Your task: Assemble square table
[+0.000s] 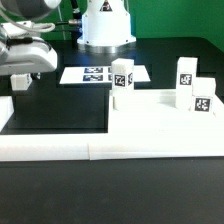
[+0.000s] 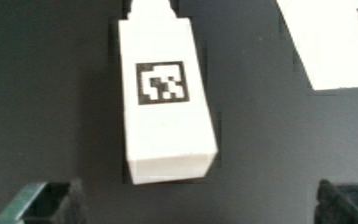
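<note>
Gripper (image 2: 190, 200) is seen with jaws spread wide, nothing pinched; only the two dark fingertips (image 2: 37, 200) show in the wrist view. A white tagged leg (image 2: 165, 100) is seen lying flat on the black table (image 2: 34, 80) ahead of the fingertips, tag face up, lined up with the gap between the jaws but not touched.

In the exterior view the arm is placed at the exterior view's left of the square tabletop slab (image 1: 165, 125), above the black table. The slab is seated in the corner of the low white border wall (image 1: 50, 148), at the exterior view's right. Three tagged legs are stood upright along the slab's far side: one (image 1: 121, 80) at its far-left corner, two (image 1: 187, 73) (image 1: 200, 100) near its far-right. The marker board (image 1: 95, 74) lies flat just behind the slab.
</note>
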`<move>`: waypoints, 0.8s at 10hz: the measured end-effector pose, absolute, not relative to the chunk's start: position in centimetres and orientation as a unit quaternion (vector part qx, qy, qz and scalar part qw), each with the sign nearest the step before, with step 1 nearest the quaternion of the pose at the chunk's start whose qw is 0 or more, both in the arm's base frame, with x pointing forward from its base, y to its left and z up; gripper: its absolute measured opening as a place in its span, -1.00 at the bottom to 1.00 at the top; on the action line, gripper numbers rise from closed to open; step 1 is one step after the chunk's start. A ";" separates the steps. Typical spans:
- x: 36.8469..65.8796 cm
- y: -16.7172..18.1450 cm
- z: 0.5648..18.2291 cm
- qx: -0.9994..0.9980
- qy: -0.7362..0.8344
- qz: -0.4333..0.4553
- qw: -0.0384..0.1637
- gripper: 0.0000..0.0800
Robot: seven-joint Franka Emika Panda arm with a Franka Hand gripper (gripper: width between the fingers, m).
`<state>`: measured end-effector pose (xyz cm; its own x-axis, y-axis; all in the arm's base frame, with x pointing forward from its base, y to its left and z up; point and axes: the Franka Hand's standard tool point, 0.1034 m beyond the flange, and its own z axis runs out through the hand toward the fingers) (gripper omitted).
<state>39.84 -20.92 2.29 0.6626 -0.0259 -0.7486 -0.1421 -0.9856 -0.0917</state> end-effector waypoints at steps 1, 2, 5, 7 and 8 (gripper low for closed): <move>39.5 -20.7 2.3 -0.900 0.048 0.427 0.077 0.62; 39.6 -20.8 2.0 -0.899 0.047 0.430 0.075 0.62; 39.6 -20.8 2.0 -0.899 0.047 0.429 0.075 0.62; 38.6 -21.4 1.5 -0.893 0.024 0.442 0.078 0.62; 37.7 -21.9 1.3 -0.888 0.004 0.451 0.085 0.62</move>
